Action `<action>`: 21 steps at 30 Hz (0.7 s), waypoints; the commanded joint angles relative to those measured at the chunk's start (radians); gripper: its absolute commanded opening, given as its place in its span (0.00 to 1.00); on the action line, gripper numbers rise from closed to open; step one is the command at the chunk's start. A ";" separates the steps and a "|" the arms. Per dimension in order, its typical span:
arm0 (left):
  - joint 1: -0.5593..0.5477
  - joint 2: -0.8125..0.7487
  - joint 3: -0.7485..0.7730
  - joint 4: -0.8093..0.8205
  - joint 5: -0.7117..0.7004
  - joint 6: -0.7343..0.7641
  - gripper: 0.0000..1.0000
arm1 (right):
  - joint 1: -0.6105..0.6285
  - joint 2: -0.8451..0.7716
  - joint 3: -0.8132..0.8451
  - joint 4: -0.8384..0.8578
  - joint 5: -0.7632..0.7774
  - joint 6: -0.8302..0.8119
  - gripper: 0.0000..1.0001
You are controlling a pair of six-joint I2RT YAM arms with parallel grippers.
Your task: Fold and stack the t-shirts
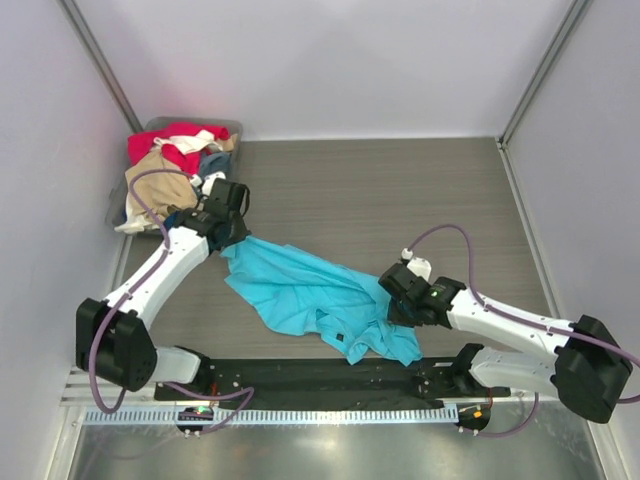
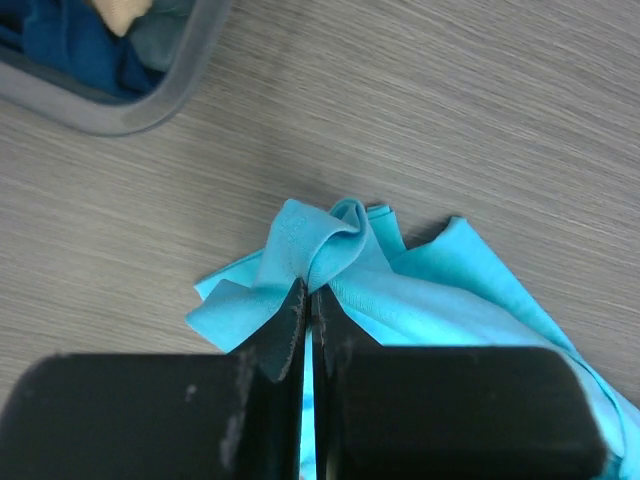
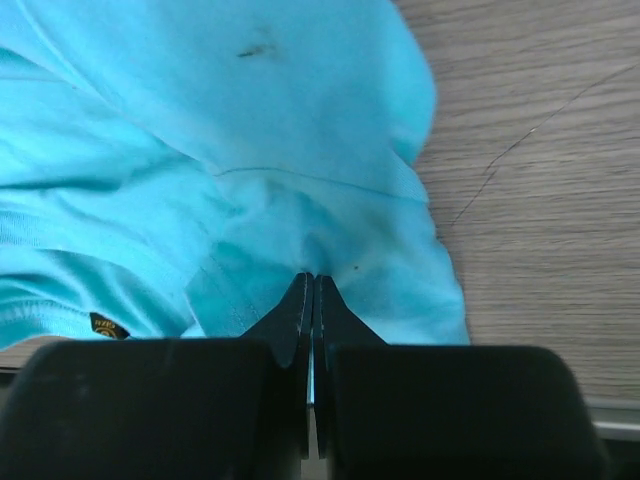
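Observation:
The turquoise t-shirt lies crumpled and stretched diagonally across the middle of the table. My left gripper is shut on its upper-left corner, with cloth bunched between the fingertips in the left wrist view. My right gripper is shut on the shirt's lower-right part, with the cloth pinched at the tips in the right wrist view. Red, tan, cream-white and dark blue-grey t-shirts are heaped in the bin at the back left.
The grey plastic bin stands at the table's back left corner; its rim shows close to my left gripper. A black mat lies along the near edge. Grey walls enclose the table on three sides.

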 commanded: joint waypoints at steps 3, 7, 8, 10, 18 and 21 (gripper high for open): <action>0.041 -0.092 -0.030 -0.010 0.030 -0.002 0.00 | -0.087 -0.051 0.150 -0.065 0.132 -0.076 0.01; 0.076 -0.177 0.022 -0.020 0.047 0.001 0.00 | -0.342 -0.076 0.317 -0.101 0.093 -0.294 0.01; 0.084 -0.186 0.059 -0.025 0.051 0.012 0.00 | -0.430 -0.074 0.353 -0.107 0.086 -0.329 0.01; 0.083 -0.203 0.091 -0.034 0.059 0.024 0.00 | -0.480 -0.047 0.464 -0.129 0.090 -0.383 0.01; 0.083 -0.318 0.052 0.013 0.131 0.041 0.00 | -0.546 0.012 0.611 -0.159 0.100 -0.466 0.01; 0.083 -0.376 -0.007 0.030 0.169 0.033 0.00 | -0.556 0.016 0.644 -0.158 0.077 -0.484 0.01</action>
